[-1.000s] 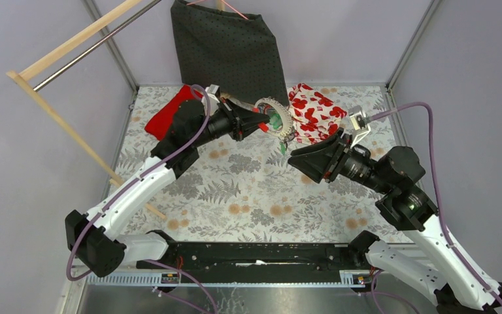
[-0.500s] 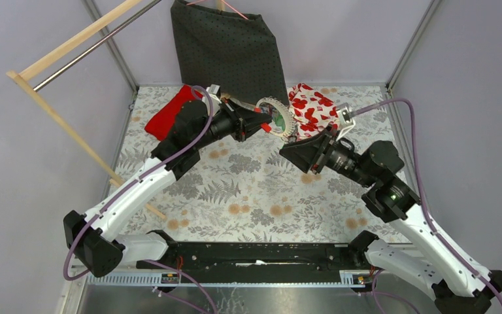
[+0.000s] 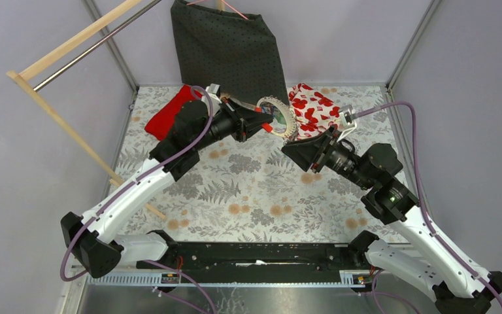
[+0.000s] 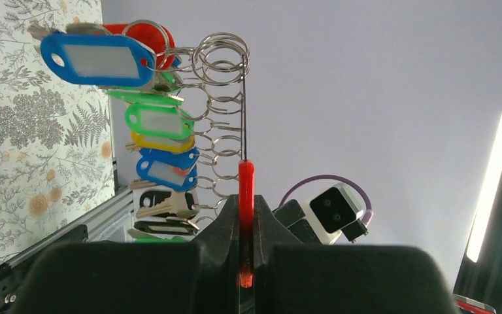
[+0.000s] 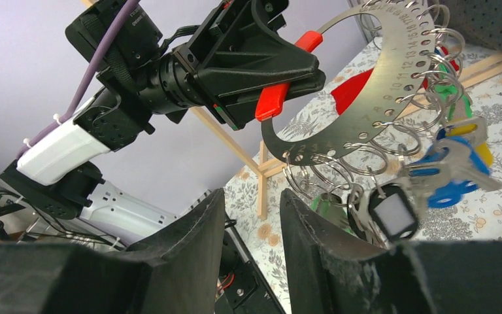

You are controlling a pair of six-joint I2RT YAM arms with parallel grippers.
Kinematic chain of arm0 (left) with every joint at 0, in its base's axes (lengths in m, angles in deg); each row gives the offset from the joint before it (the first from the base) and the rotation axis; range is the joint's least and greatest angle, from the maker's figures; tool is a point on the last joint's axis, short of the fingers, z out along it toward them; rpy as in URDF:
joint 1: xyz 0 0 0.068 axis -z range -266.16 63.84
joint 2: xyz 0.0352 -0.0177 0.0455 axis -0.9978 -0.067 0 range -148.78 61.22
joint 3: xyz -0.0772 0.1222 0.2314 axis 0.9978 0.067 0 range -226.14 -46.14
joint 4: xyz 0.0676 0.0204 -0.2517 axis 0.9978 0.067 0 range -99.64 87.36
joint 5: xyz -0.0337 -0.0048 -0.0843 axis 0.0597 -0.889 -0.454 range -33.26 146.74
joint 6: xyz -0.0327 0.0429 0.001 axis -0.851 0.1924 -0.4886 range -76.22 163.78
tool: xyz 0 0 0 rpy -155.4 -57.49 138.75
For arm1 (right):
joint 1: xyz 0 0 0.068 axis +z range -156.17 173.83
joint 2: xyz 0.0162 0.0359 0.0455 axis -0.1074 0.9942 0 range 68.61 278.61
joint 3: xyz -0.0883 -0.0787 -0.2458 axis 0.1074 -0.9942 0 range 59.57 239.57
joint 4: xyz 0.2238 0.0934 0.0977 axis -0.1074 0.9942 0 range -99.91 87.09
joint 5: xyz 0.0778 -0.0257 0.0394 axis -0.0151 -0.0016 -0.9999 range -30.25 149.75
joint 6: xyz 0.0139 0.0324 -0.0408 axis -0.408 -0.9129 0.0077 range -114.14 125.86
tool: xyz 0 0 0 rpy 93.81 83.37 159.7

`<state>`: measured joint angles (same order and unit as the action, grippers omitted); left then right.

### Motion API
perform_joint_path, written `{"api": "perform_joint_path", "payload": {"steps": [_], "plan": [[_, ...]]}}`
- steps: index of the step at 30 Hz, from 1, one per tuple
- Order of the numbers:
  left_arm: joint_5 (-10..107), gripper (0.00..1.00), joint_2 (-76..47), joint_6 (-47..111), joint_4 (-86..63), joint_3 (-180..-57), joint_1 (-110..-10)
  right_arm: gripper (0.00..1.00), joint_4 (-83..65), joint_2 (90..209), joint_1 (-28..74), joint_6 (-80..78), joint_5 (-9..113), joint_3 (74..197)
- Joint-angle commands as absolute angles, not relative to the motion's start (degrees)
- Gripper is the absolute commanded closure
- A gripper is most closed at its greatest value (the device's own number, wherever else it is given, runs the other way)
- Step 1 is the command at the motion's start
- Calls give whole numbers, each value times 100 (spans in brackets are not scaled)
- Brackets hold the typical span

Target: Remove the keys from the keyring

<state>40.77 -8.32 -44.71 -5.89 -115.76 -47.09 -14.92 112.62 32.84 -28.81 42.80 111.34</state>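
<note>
The keyring is a silvery numbered arc with a red section, held in the air above the back of the table. My left gripper is shut on that red section. Several small split rings hang from the arc, carrying the keys with blue, green, yellow, red and black heads; they also show in the left wrist view. My right gripper is open and empty, just below and right of the ring, its fingertips close under the hanging rings.
A dark dotted cloth hangs at the back. A red cloth and a white cloth with red flowers lie on the floral tabletop. A wooden rack leans at the left.
My right arm has swung left and forward, bringing its gripper closer under the keyring. My left gripper has kept its hold on the red section and barely moved.
</note>
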Motion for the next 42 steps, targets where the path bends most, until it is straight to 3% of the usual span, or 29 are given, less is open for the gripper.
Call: {"api": "perform_joint_path", "payload": {"steps": [1, 42], "plan": [[4273, 100, -536, -4549, -846, -11966, -4645, 56, -1466, 11165, 3311, -2738, 4468, 11218], [4418, 100, -573, -4534, -726, -12282, -4478, 49, -1150, 11002, 3305, -2570, 4703, 11087]]}}
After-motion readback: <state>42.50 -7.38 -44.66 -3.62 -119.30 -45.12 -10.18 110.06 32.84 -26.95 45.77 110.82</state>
